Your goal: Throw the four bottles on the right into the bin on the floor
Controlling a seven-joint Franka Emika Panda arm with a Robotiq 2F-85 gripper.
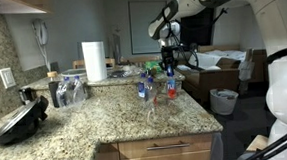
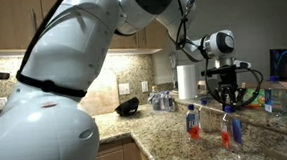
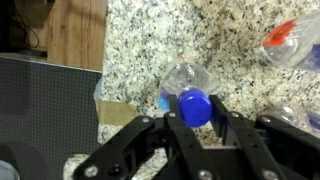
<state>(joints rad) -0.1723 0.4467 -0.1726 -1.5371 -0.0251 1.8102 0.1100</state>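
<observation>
My gripper (image 3: 193, 120) is black. The bottle (image 3: 183, 78) in it is clear with a bright blue cap (image 3: 195, 105). The tabletop (image 3: 140, 40) is speckled granite in beige, grey and brown. The paper-towel roll (image 1: 94, 61) is white, the bin (image 1: 224, 102) pale grey, my arm (image 2: 82, 54) white.

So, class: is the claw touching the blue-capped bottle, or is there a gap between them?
Touching. The wrist view shows the claw shut on the blue-capped bottle, pressing both sides of its cap with no gap.

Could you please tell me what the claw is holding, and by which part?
The claw grips a small clear plastic bottle by its blue cap.
</observation>
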